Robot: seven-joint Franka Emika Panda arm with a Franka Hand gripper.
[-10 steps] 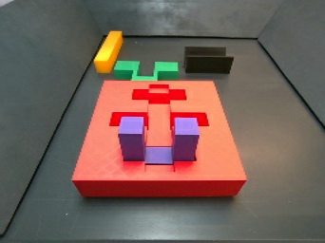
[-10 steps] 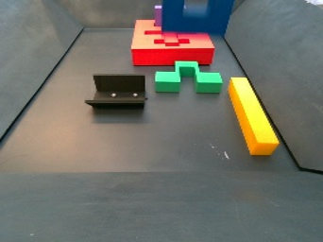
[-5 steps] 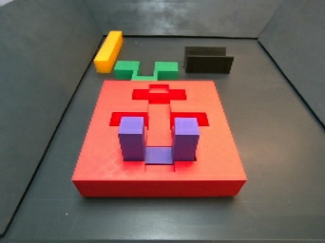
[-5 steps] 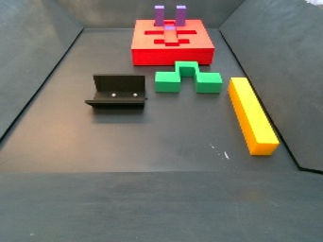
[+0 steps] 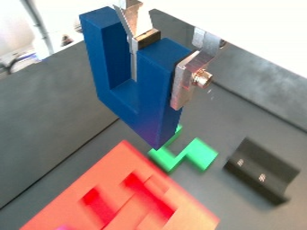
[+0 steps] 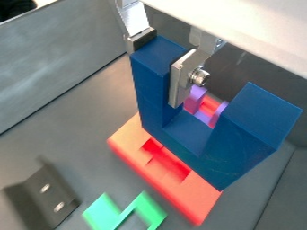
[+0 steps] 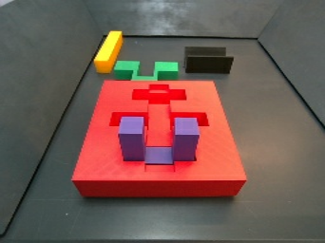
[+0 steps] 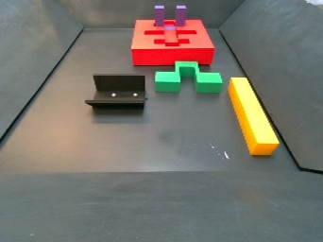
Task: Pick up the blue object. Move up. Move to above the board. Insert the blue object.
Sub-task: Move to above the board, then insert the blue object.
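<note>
My gripper (image 5: 159, 63) is shut on the blue object (image 5: 135, 85), a dark blue U-shaped block, with the silver fingers clamping one prong. Both wrist views show this grip, gripper (image 6: 162, 56) and blue object (image 6: 168, 121) hanging high in the air. Below them lies the red board (image 6: 126, 142), also seen in the wrist view (image 5: 102, 193). Both side views show the board (image 7: 102, 157) (image 8: 145, 44) with its cross-shaped cut-out (image 7: 159, 93). Neither side view shows the gripper or the blue object.
A purple U-shaped block (image 7: 159, 138) (image 8: 169, 14) stands in a recess of the board. A green block (image 7: 146, 68) (image 8: 187, 76), a yellow bar (image 7: 109, 50) (image 8: 252, 115) and the fixture (image 7: 208, 60) (image 8: 116, 92) lie on the dark floor, enclosed by grey walls.
A second ago the blue object showed at the top edge of a side view over the board; it has since left that view. Nothing on the floor has moved.
</note>
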